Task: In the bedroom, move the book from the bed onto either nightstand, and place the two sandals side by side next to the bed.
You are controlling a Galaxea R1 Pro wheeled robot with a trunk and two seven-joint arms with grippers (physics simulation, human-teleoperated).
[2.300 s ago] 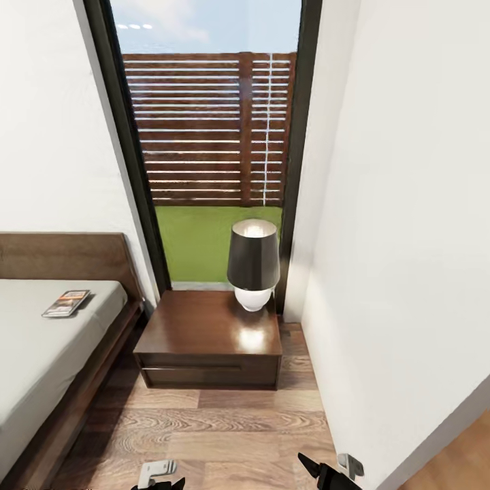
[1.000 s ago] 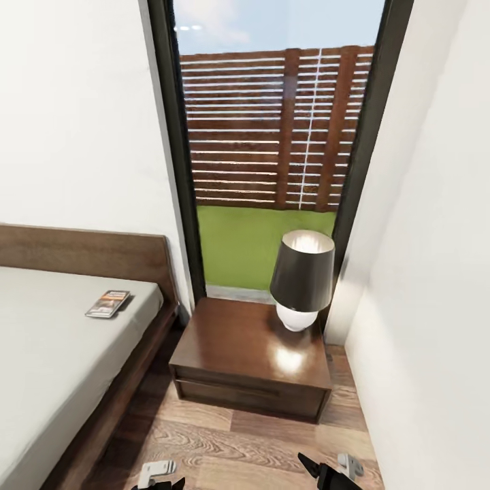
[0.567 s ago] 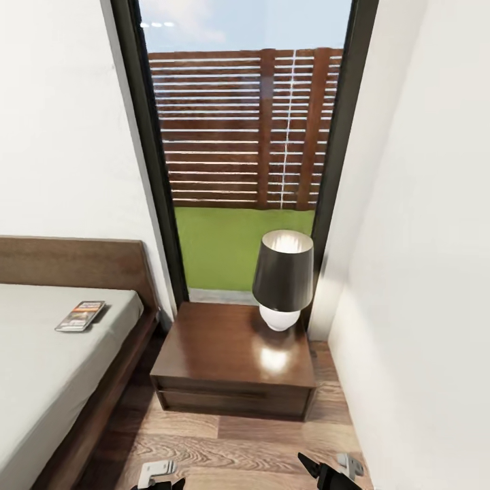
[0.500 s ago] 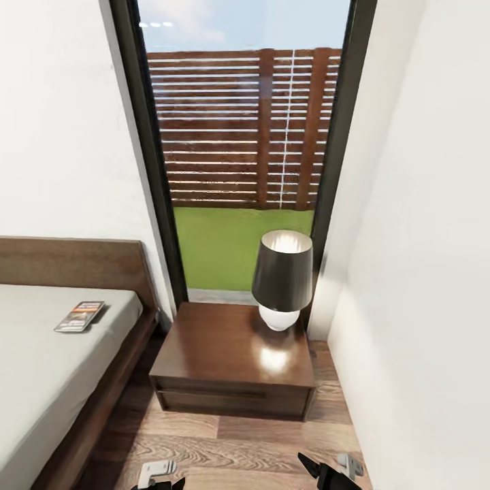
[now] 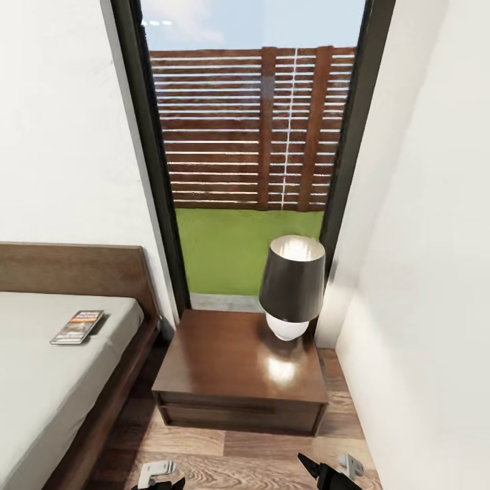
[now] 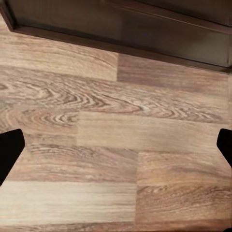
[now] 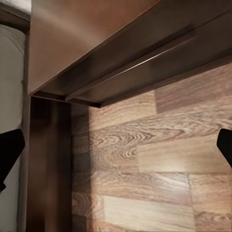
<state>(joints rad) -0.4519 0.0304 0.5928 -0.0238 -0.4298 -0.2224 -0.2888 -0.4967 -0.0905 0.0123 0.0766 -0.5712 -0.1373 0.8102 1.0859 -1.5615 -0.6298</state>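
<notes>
The low dark reddish-brown glossy wooden nightstand [image 5: 239, 371] has bare top toward the bed; a black-shaded, white-based lamp [image 5: 292, 286] blocks its far corner by the white wall [image 5: 422, 272].

I see the small thin dark-covered paperback book [image 5: 77, 327] lying flat on the pale grey mattress of the dark brown wooden bed [image 5: 41, 401], near its headboard end. Just beside the bed stands the low glossy reddish-brown one-drawer nightstand [image 5: 231, 371], on brown plank flooring.
</notes>
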